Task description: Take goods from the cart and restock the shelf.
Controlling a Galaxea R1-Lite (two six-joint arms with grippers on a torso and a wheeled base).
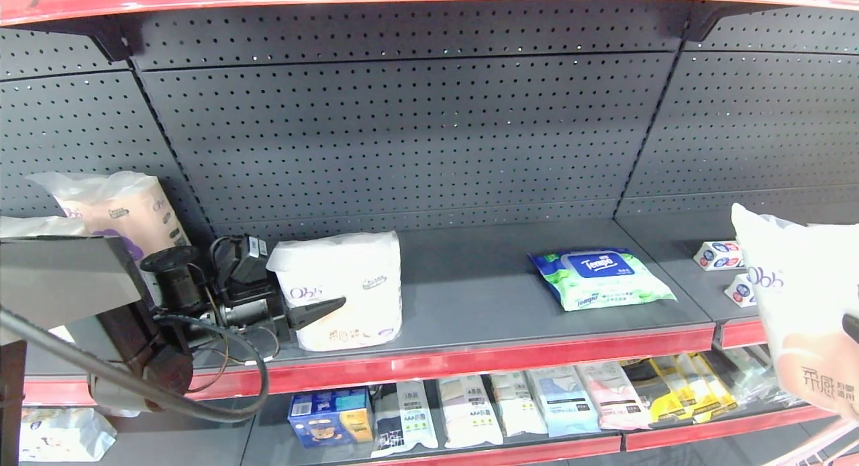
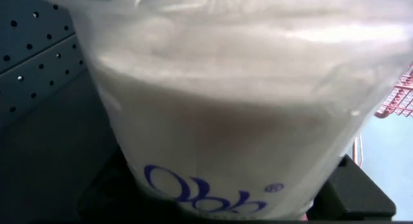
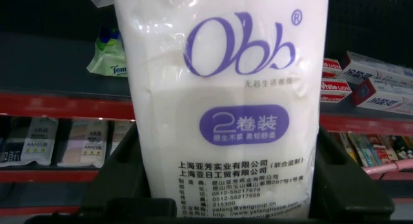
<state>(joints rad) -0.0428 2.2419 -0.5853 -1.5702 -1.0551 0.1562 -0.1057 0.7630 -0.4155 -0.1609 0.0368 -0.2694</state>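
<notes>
Your left gripper (image 1: 333, 297) had its jaws closed on a white roll pack (image 1: 352, 274) standing on the left of the shelf (image 1: 483, 305), near its front edge. Your right gripper (image 3: 226, 179) clamped a second roll pack (image 1: 795, 305) in the air, right of the wipes packet (image 1: 600, 278).

You can count two white roll packs: the left white pack (image 1: 349, 288) left of the wet-wipes pack (image 1: 600, 276), and the right white pack (image 1: 798, 305) right of it. There is one wet-wipes pack. One tan roll pack (image 1: 124, 211) stands far to its left, and two small boxes (image 1: 719, 255) lie to its right. Below it you have one blue box (image 1: 329, 415) and at least seven flat packets (image 1: 470, 409), overlapped too much for an exact count.
</notes>
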